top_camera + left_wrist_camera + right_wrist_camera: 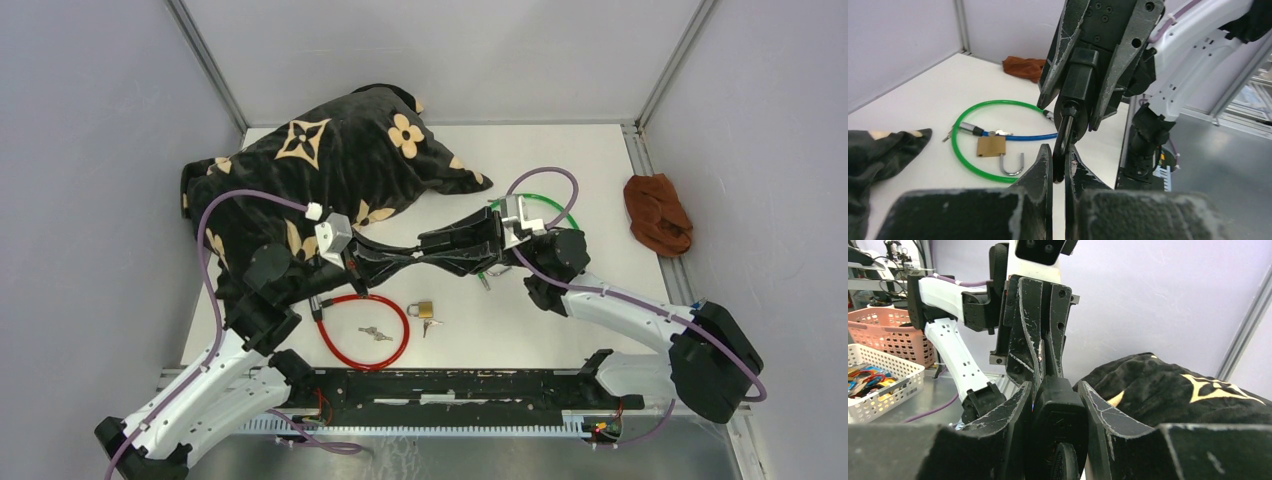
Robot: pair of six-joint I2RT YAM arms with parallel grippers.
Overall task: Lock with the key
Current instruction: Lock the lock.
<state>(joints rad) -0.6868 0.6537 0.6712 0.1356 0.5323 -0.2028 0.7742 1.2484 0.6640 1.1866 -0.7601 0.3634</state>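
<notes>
The two arms meet above the table's middle. My right gripper [440, 250] is shut on a black lock body [1058, 405], which fills the gap between its fingers and also shows in the left wrist view as the lock body [1080, 75]. My left gripper [1058, 150] is shut on the flat black head of the key [1063, 142]. The key's shaft points into the lock's lower end. From above, the left gripper [405, 257] faces the right one tip to tip. How deep the key sits is hidden.
A black pillow [320, 170] with tan flowers lies at the back left. A red cable loop [362, 330], a small brass padlock [424, 308] and loose keys [375, 333] lie near the front. A green cable [963, 150] rings an open brass padlock [991, 146]. A brown cloth [657, 213] lies at the right.
</notes>
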